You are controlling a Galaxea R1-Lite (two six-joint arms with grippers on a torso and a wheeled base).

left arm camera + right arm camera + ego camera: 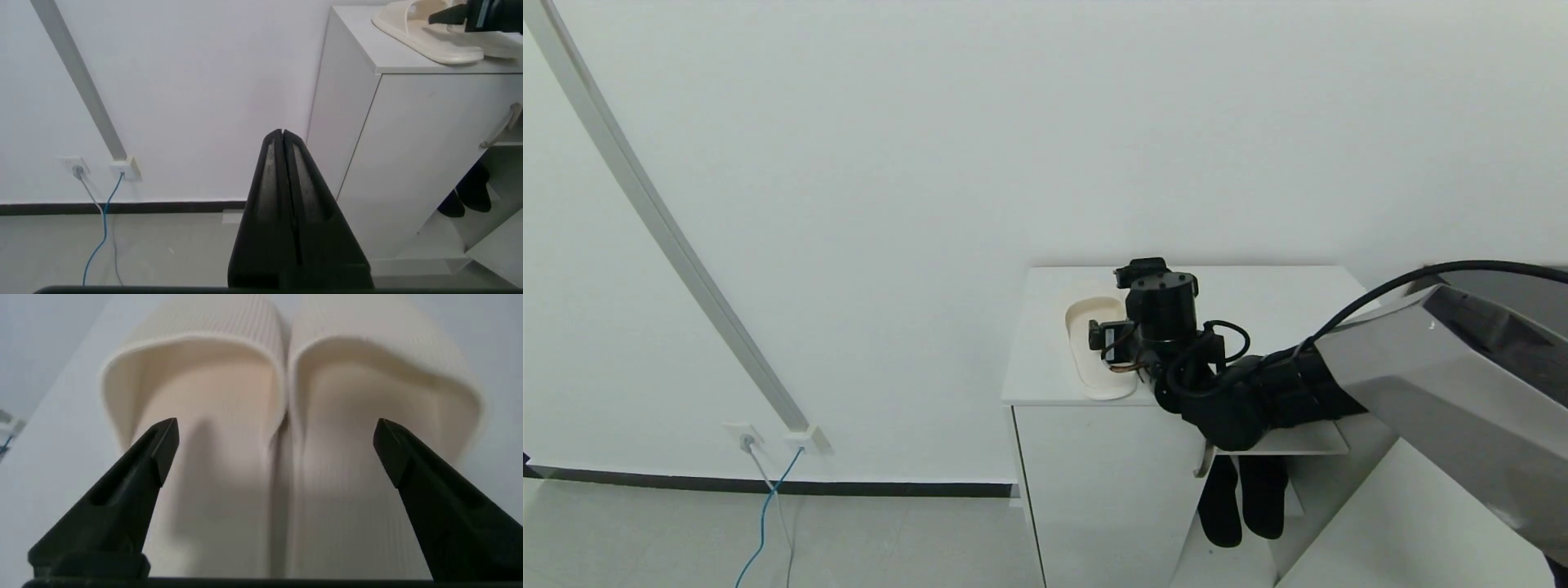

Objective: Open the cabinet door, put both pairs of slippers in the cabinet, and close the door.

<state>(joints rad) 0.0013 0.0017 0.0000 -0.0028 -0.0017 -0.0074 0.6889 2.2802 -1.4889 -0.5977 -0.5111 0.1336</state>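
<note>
- Your right tool (1112,343) sat over the cabinet top in the right half of the head view, with its fingers (151,457) spread wide.
- The cream slippers (286,416) lay side by side and touching on the cabinet (1094,490) top, near its left front edge.
- One spread finger stood over each slipper's footbed. You could not tell from the pictures whether they touched the slippers.
- The black slippers (1241,502) stood inside the open right compartment, low in the frame under the right arm, toes down against the back.
- The left door of the cabinet was shut, and its handle (500,126) ran along the edge next to the open compartment.
- Your left tool (282,139) was pressed together with nothing between its fingers. It hung low, to the left of the cabinet, facing the wall.
- Two wall sockets (743,433) sat at lower left of the head view, with a blue cable (768,506) dropping from them to the floor.
- A pale trunking strip (662,229) slanted down the wall to the sockets.
</note>
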